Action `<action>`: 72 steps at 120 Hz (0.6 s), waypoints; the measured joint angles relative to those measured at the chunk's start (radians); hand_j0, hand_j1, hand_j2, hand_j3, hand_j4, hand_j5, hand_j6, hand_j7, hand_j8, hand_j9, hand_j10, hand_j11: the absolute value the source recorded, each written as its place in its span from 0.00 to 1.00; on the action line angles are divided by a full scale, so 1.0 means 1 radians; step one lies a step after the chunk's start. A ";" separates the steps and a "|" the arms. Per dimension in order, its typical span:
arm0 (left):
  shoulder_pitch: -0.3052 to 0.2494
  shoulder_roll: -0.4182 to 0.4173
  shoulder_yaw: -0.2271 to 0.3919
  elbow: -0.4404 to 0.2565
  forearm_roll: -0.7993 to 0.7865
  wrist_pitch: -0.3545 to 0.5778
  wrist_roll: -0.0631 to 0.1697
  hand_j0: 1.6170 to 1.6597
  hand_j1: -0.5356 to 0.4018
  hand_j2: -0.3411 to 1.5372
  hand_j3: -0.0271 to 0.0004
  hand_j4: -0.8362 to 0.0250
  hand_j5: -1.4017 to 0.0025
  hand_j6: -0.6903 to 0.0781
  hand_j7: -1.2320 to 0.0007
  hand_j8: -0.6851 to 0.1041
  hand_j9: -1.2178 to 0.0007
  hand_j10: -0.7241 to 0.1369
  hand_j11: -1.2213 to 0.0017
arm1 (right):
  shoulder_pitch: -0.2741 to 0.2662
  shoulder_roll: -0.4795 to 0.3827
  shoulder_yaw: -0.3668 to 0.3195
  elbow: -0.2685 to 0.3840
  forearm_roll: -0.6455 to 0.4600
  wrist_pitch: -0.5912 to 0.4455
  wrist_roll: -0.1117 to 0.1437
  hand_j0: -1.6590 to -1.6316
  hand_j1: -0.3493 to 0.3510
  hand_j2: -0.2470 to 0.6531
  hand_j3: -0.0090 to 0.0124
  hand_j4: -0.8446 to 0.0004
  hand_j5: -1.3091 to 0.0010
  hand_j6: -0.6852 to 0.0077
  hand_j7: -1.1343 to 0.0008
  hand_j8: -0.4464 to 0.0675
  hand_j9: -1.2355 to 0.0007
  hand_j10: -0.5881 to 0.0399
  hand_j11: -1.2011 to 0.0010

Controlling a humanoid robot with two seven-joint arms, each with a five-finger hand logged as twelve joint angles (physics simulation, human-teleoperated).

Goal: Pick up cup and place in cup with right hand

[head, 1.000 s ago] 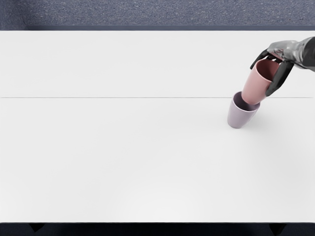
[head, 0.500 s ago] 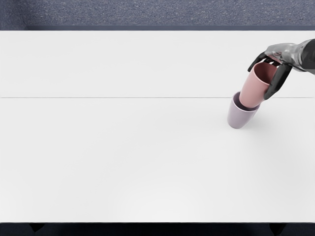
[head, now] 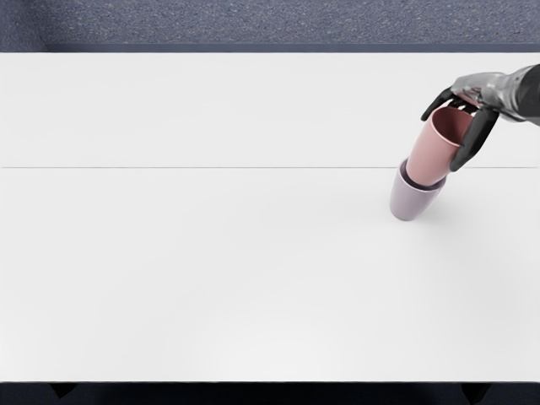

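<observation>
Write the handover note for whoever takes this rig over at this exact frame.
Right hand: closed on the pink cup.
Left hand: out of view.
Cups: the pink one is held with its lower end at the mouth of the lavender cup, which stands on the table. How deep it sits is hidden.
Done: pink cup picked up and brought to the lavender one.
Left: probably seat it fully, then release and withdraw.

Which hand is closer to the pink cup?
The right: that hand is holding the pink cup near its rim. The left isn't in view.
</observation>
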 joint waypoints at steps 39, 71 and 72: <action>-0.001 0.000 -0.002 0.000 0.000 0.000 0.000 0.96 0.94 0.18 0.99 0.97 1.00 0.90 1.00 0.87 1.00 0.84 1.00 | -0.014 0.025 -0.002 -0.027 -0.006 -0.009 0.000 0.10 0.52 0.16 0.43 0.57 0.64 0.49 0.58 0.20 0.61 0.36 0.60; -0.001 0.000 -0.002 0.001 0.000 0.000 0.000 0.96 0.94 0.18 0.99 0.97 1.00 0.90 1.00 0.87 1.00 0.84 1.00 | -0.032 0.040 -0.007 -0.044 -0.008 -0.010 0.000 0.09 0.53 0.17 0.42 0.58 0.64 0.50 0.59 0.21 0.62 0.37 0.61; -0.001 0.000 -0.002 0.001 0.000 0.000 0.000 0.96 0.94 0.18 0.99 0.97 1.00 0.90 1.00 0.87 1.00 0.84 1.00 | -0.032 0.041 -0.006 -0.045 -0.008 -0.010 0.000 0.09 0.53 0.17 0.42 0.58 0.64 0.50 0.59 0.20 0.62 0.37 0.61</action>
